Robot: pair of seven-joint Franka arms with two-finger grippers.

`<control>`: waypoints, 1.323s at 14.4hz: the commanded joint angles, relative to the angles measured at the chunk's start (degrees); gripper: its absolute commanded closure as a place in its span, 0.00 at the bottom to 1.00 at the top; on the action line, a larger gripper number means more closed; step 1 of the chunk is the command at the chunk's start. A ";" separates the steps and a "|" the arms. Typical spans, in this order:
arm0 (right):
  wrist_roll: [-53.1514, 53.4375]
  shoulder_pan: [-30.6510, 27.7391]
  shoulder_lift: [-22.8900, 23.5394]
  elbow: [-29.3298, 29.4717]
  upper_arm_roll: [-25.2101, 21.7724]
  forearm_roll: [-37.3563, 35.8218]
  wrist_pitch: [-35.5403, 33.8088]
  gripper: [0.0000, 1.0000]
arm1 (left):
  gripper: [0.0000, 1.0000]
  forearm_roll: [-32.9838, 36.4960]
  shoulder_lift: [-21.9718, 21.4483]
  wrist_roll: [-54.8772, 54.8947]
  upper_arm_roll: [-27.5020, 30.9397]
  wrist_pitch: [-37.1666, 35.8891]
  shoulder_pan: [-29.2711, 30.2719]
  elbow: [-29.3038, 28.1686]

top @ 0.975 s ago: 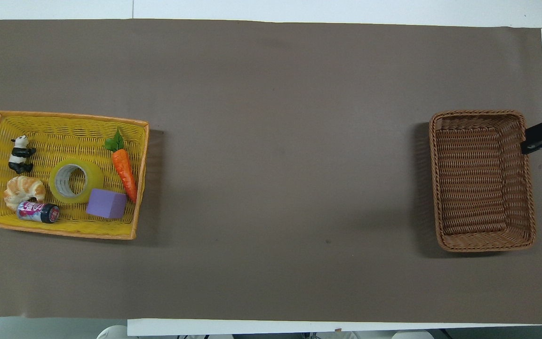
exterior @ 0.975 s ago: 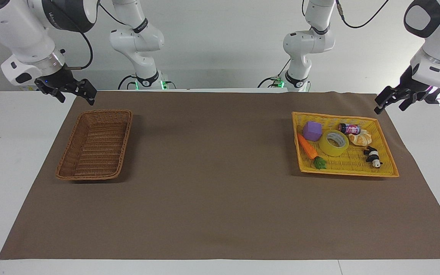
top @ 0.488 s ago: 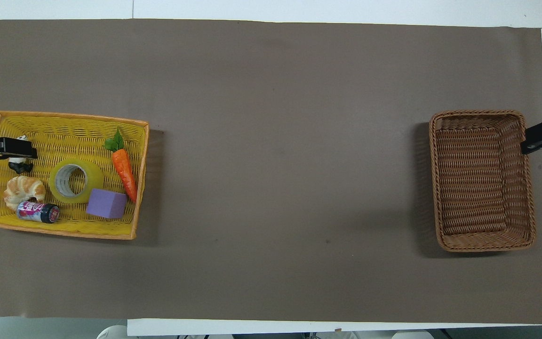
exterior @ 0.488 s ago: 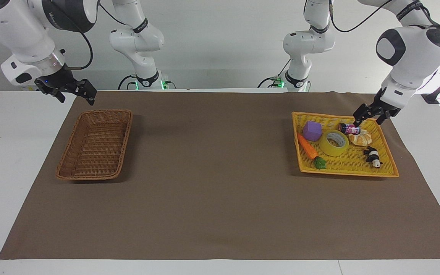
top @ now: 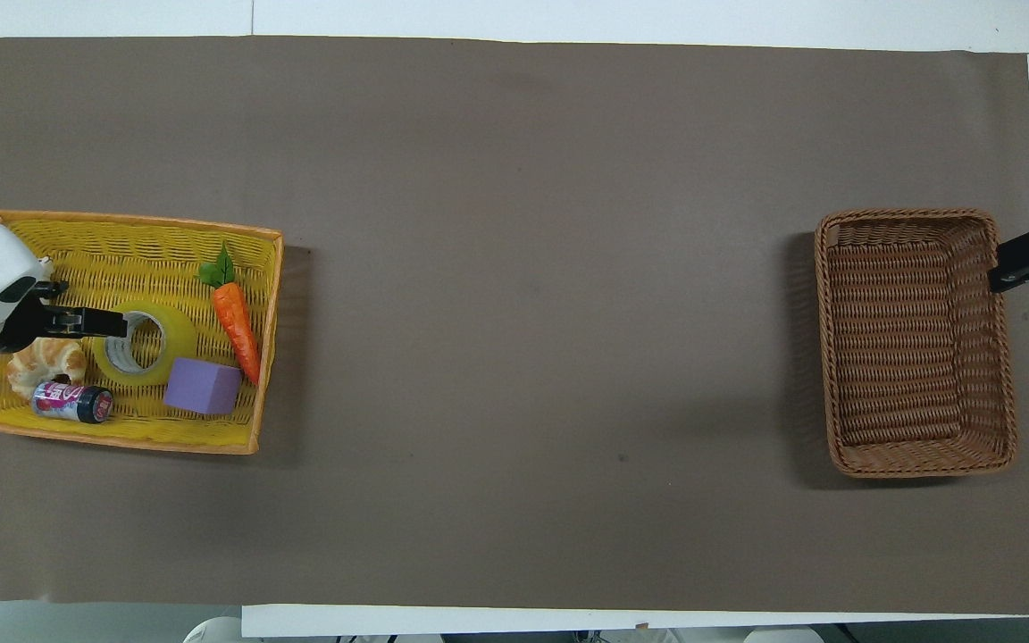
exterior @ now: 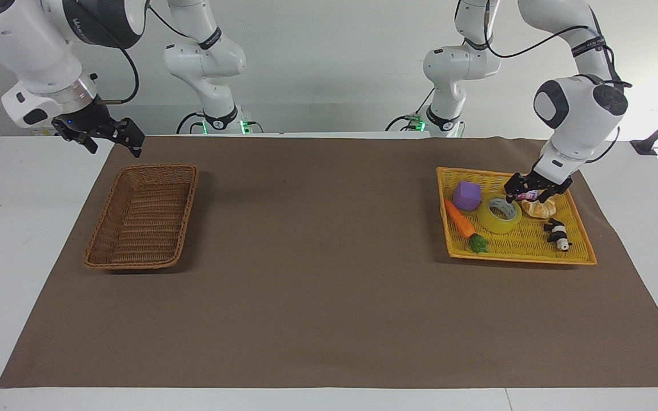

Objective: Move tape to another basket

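Now, by part:

Tape (exterior: 500, 214): lies flat in the yellow tray (exterior: 581, 246), core hole up, among the other items; nothing grips it.

Tray: sits on the brown mat (exterior: 329, 297) toward the left arm's end of the table.

Tray contents: a purple cube (exterior: 466, 195) just beside the tape and nearer to the robots; a carrot (exterior: 459, 219) along the tray wall that faces the table's middle; a croissant (exterior: 539, 209) and a small can (top: 73, 402) beside the tape toward the tray's outer end; a panda figure (exterior: 558, 234) farther from the robots than the croissant.

Left gripper (exterior: 528, 197): low over the tray, above the can and the croissant, just beside the tape's rim; fingers spread apart, holding nothing.

Basket (exterior: 145, 216): brown wicker, on the mat toward the right arm's end, well apart from the tray; nothing in it.

Right gripper (exterior: 111, 137): waits in the air over the table's edge, near the basket's outer side; fingers apart, holding nothing.
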 commanded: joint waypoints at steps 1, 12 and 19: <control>-1.41 -0.12 -1.37 -1.47 0.03 -0.34 0.04 0.00 | 0.06 0.68 1.12 4.53 0.04 2.07 1.17 -1.16; -1.41 -0.12 -1.37 -1.47 0.03 -0.42 0.04 0.00 | 0.44 0.76 5.61 4.64 0.04 6.90 1.53 -2.56; -1.41 -0.12 -1.37 -1.47 0.03 -0.34 -0.05 0.00 | 0.62 0.67 5.34 4.72 0.04 8.04 1.53 -5.72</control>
